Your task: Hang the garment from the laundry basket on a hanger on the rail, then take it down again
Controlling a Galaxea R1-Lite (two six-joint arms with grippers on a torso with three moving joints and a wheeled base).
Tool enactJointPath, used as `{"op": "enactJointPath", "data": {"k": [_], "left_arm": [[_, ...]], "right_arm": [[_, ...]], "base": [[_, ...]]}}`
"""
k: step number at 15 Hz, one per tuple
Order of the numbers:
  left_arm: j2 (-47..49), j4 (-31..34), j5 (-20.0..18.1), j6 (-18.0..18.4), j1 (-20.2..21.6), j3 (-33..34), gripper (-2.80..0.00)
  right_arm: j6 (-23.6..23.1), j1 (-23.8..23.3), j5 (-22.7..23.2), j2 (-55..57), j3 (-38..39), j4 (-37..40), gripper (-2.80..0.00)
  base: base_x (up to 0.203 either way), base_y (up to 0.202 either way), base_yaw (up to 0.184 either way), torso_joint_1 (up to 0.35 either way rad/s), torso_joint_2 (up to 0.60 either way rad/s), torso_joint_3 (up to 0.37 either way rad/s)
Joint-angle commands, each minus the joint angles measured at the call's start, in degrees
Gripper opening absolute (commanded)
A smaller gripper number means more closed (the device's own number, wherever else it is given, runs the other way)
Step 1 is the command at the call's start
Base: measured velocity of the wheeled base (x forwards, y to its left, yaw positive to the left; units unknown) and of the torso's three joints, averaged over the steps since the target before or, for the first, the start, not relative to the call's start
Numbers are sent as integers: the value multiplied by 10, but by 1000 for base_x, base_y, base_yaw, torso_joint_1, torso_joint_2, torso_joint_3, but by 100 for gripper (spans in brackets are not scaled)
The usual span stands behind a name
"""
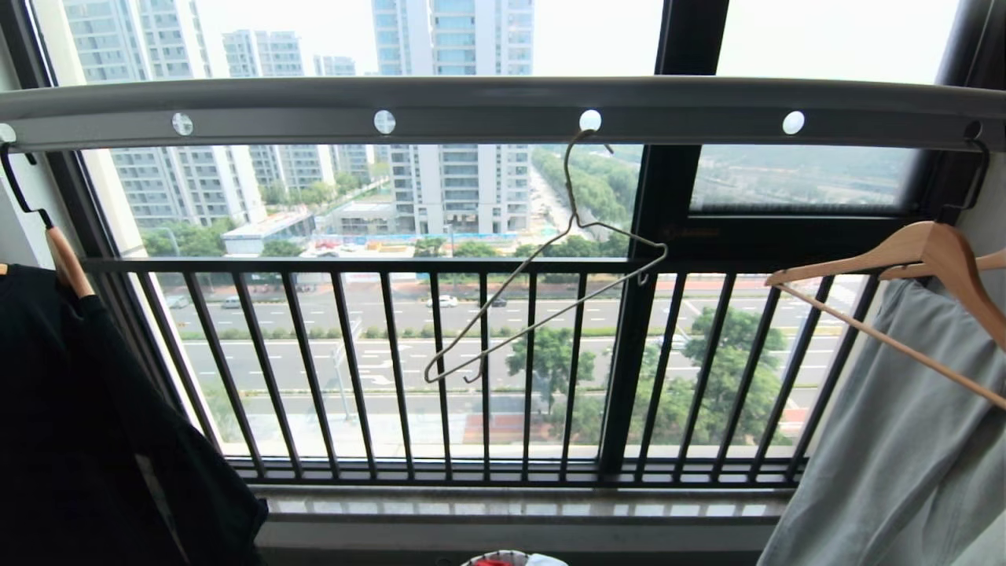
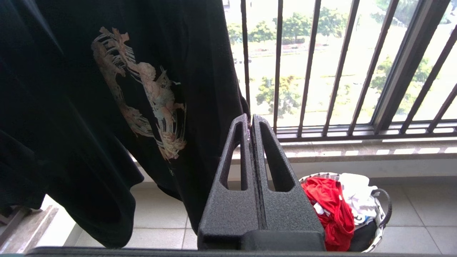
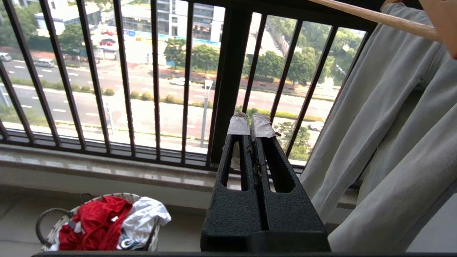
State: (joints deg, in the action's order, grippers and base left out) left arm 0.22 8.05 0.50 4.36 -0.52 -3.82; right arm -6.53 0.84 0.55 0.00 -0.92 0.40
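The red T-shirt point(image 3: 94, 223) lies crumpled in the laundry basket point(image 3: 48, 235) on the floor below the window. The wire hanger point(image 1: 550, 267) hangs bare, tilted, from the rail point(image 1: 471, 106). Left tool point(image 2: 251, 119) and right tool point(image 3: 251, 125) are both closed, gripping nothing.

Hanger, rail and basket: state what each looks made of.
The hanger: thin bent wire, pale coated finish, probably metal. The rail: flat grey bar with round holes, matt, seemingly painted metal. The laundry basket: woven white-and-dark strands, likely wicker or plastic cane.

Head faces rail point(image 1: 503, 110); wrists share laundry basket point(image 2: 378, 214) (floor).
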Motion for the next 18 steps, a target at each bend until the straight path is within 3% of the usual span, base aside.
{"op": "enactJointPath", "data": {"k": [1, 18], "left_arm": [[-1, 1, -4, 1, 0, 9, -280], [-1, 1, -14, -27, -1, 8, -280]], "right_arm": [[28, 0, 9, 1, 9, -3, -280], [38, 0, 8, 1, 9, -3, -280]], "base": [[0, 0, 0, 0, 0, 0], [0, 0, 0, 0, 0, 0]]}}
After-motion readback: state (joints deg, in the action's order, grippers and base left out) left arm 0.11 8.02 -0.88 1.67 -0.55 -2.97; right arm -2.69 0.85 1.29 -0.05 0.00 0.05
